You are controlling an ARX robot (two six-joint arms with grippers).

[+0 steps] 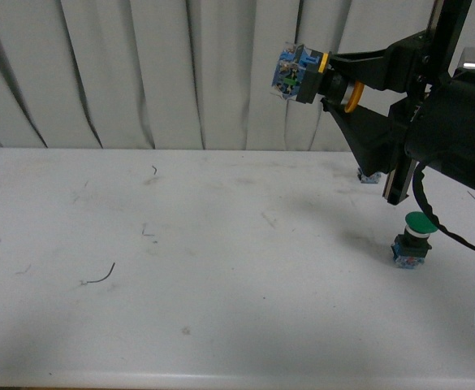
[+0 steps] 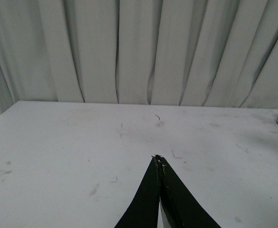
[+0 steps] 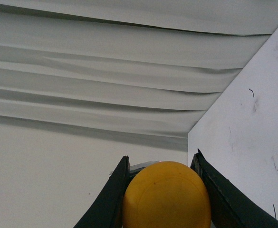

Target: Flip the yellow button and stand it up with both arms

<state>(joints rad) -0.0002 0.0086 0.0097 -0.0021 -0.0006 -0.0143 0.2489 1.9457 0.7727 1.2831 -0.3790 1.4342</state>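
Location: yellow button (image 1: 306, 75) aloft, well above table (image 1: 180, 268), at 1 o'clock in front view. Contact block points toward 9 o'clock, cap toward arm. Right gripper (image 1: 328, 79) clamped on it, fingers (image 3: 111, 204) flanking cap. Left gripper (image 2: 158, 160) pressed together, empty, high over table. Judgement: light, rigid; smooth domed cap slippery, so boxy block's flat sides give better hold. Green-capped button (image 1: 414, 237) stands at 4 o'clock.

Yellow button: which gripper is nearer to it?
Right. The right gripper holds the button in the air, cap between its fingers; the left gripper is shut, empty, over the table, the button outside its view.
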